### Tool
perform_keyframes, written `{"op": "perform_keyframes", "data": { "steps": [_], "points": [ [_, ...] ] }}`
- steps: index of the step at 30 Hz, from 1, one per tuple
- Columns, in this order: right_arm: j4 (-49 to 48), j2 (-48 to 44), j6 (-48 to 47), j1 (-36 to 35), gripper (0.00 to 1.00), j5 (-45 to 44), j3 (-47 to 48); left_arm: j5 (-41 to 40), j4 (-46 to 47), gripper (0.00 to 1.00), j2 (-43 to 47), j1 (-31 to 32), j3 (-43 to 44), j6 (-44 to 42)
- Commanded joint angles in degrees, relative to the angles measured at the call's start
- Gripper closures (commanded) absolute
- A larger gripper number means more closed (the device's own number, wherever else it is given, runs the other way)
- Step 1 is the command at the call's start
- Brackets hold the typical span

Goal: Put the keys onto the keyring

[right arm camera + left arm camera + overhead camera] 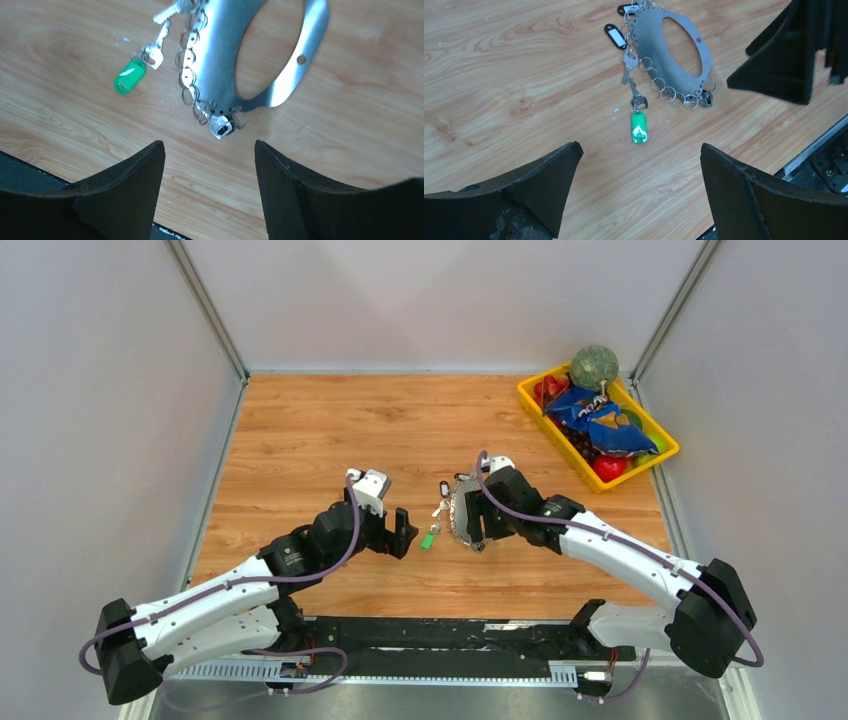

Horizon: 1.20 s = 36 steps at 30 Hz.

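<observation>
The keyring (651,40) is a flat grey metal hoop lying on the wooden table, fringed along one side with small split rings. It also shows in the top view (461,512) and the right wrist view (220,55). The keys (630,65) lie against its fringed edge, with a green tag (639,127) and a black fob (614,36). I cannot tell whether they are hooked on. My left gripper (639,146) is open and empty, just short of the green tag (428,539). My right gripper (209,142) is open and empty, just short of the hoop's near end (478,528).
A yellow tray (655,455) at the back right holds a blue snack bag (600,420), red fruit and a green melon (594,365). A black rail (450,635) runs along the near edge. Grey walls close in the table.
</observation>
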<state>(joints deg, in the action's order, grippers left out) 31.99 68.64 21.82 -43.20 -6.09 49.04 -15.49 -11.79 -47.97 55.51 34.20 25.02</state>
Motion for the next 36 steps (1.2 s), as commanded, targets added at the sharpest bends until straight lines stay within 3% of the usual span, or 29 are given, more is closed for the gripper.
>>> {"op": "perform_keyframes", "data": {
  "steps": [1, 14, 36],
  "points": [
    [-5.03, 0.3, 9.65, -3.08, 0.34, -4.03, -3.44, 0.76, 0.68, 0.0, 2.98, 0.09, -0.81, 1.15],
    [-9.51, 8.73, 22.26, -10.51, 0.54, -14.17, -4.55, 2.3, -0.98, 0.0, 5.54, 0.04, -2.02, 1.23],
    [-10.91, 15.19, 24.51, -10.89, 0.71, -17.82, -2.98, 1.71, -2.28, 0.0, 6.74, 0.04, -2.24, -0.26]
  ]
}}
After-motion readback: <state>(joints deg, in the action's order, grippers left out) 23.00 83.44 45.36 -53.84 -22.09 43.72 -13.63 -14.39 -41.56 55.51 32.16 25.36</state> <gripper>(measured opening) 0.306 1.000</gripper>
